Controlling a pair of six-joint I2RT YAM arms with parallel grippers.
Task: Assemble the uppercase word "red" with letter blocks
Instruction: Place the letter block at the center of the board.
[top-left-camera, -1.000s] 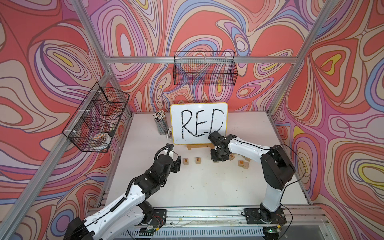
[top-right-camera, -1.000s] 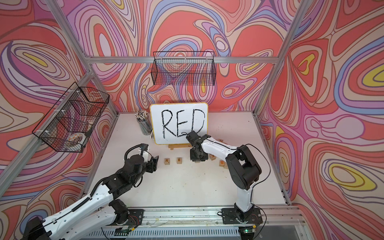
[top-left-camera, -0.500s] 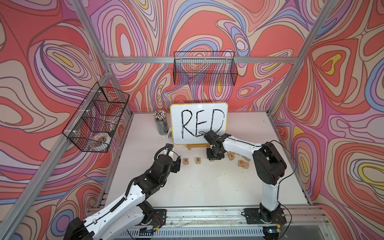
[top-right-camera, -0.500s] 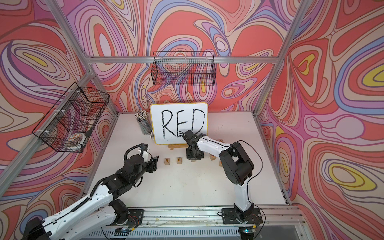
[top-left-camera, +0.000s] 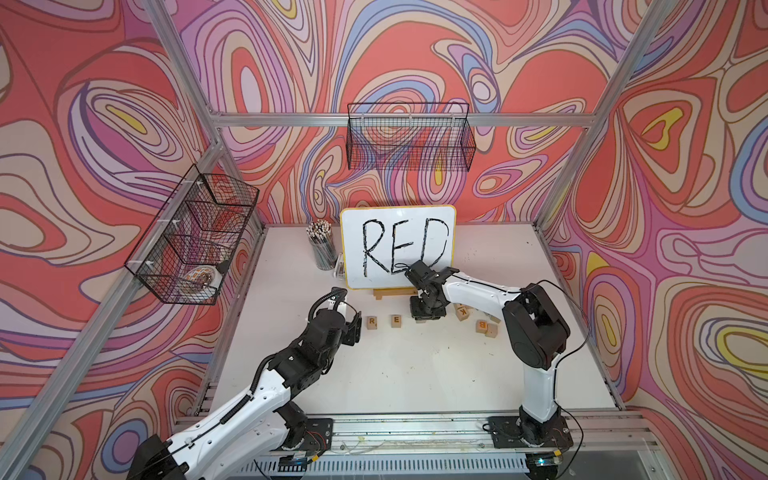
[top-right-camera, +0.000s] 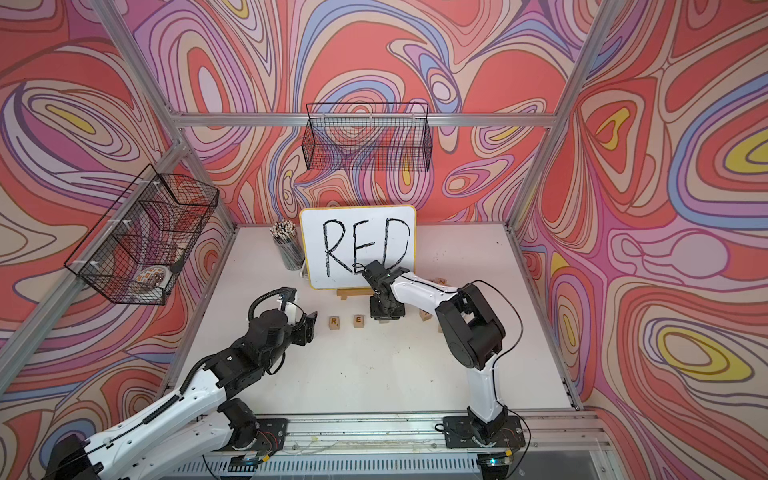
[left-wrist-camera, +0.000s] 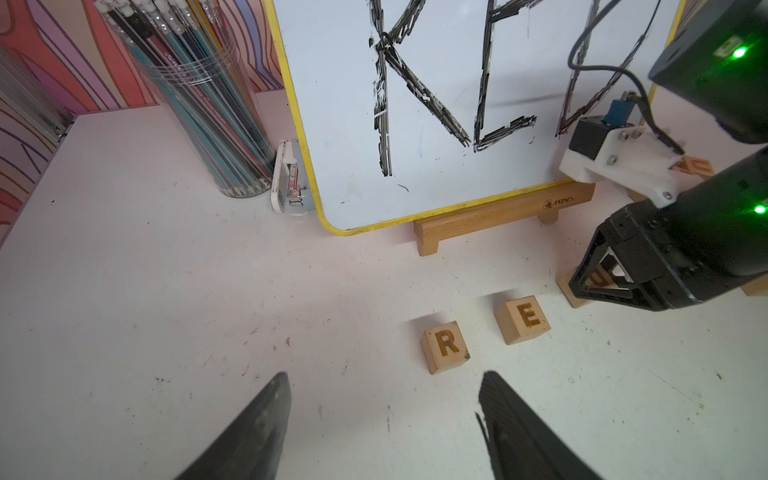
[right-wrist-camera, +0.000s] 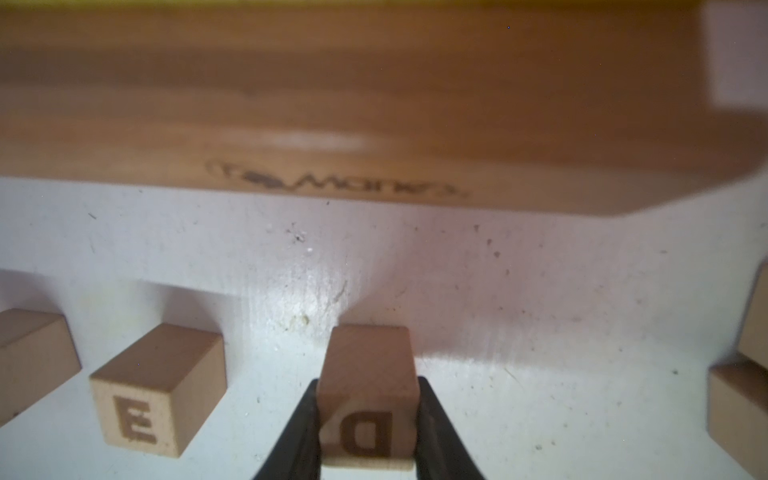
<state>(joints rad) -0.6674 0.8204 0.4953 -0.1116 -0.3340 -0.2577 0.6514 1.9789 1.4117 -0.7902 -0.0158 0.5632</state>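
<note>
White table (top-left-camera: 415, 374) inside swirl-patterned walls carries a propped whiteboard (top-left-camera: 353, 257) reading RED. In front of it the row is nearly built: the R block (top-left-camera: 372, 322) and E block (top-left-camera: 396, 320) sit face-up, close but not touching. The right jaws are clamped on the D block (right-wrist-camera: 368, 399), one finger on each side. They hold it just past the E at about the same spacing, but its letter is upside down compared with the E's. Whether its base already rests on the table I cannot tell. The left jaws stand apart and empty, hovering well above the table.

The fingers grip the D along the line of the row. When they part, the one nearer the E will move toward it and could shove it out of line if the gap is tight. If the block hangs a little off the table, letting go would drop it, and a cube can bounce, turn or tip onto another face. A finger that clings could drag the D askew on the way up.

The right arm (top-left-camera: 469, 291) leans close over the board's wooden stand (left-wrist-camera: 498, 214), so a careless pull-back might knock it. The spare blocks (top-left-camera: 482, 326) lie near on the other side and could get swept along. A forward nudge from the left jaws would pass over the R.
</note>
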